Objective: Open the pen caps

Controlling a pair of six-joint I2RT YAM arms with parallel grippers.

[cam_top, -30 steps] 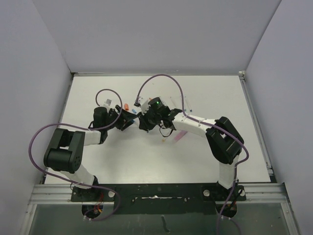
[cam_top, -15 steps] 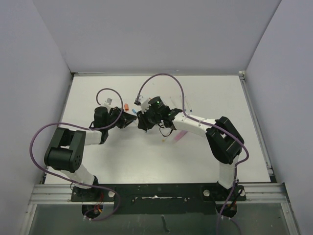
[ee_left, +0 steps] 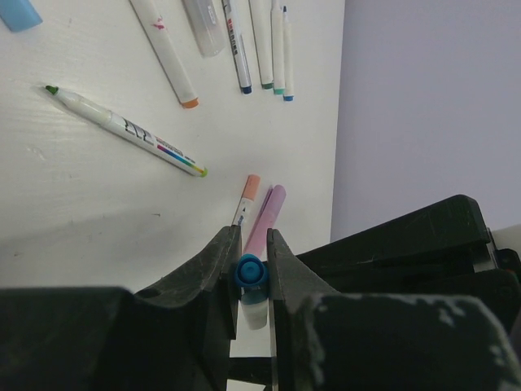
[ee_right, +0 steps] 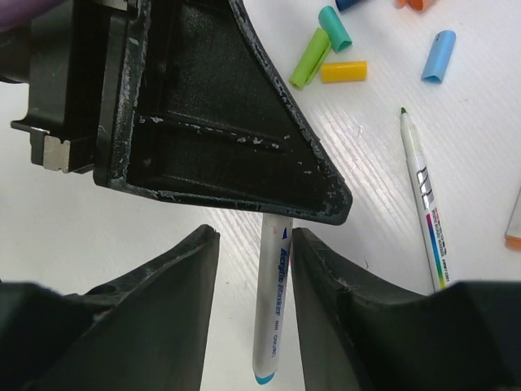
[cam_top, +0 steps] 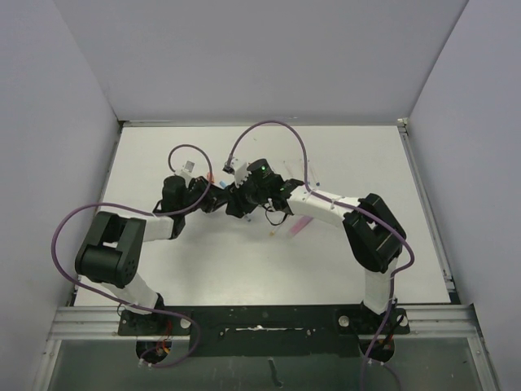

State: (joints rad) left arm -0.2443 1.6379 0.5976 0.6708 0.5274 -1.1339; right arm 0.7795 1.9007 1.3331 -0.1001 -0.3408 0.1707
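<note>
While the left fingers (ee_left: 218, 273) are pinching the blue cap (ee_left: 251, 271) squarely between them, the right fingers (ee_right: 183, 285) are standing spread either side of the white pen barrel (ee_right: 274, 309). Since a second ago the left fingers are sitting nearer the right ones. Others are lying loose on the counter (ee_right: 366, 163): green cap (ee_right: 309, 59), teal cap (ee_right: 334, 28), yellow cap (ee_right: 343, 72), pale blue cap (ee_right: 438, 57), dark blue cap, orange cap.

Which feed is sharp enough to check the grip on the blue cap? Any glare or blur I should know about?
Left wrist: blue cap crisp in the left gripper, near housing soft and dark. Right wrist: pen barrel and loose caps sharp, no glare, but the left gripper's black finger hides the cap. Top external: evenly lit, pens too small to judge.
</note>
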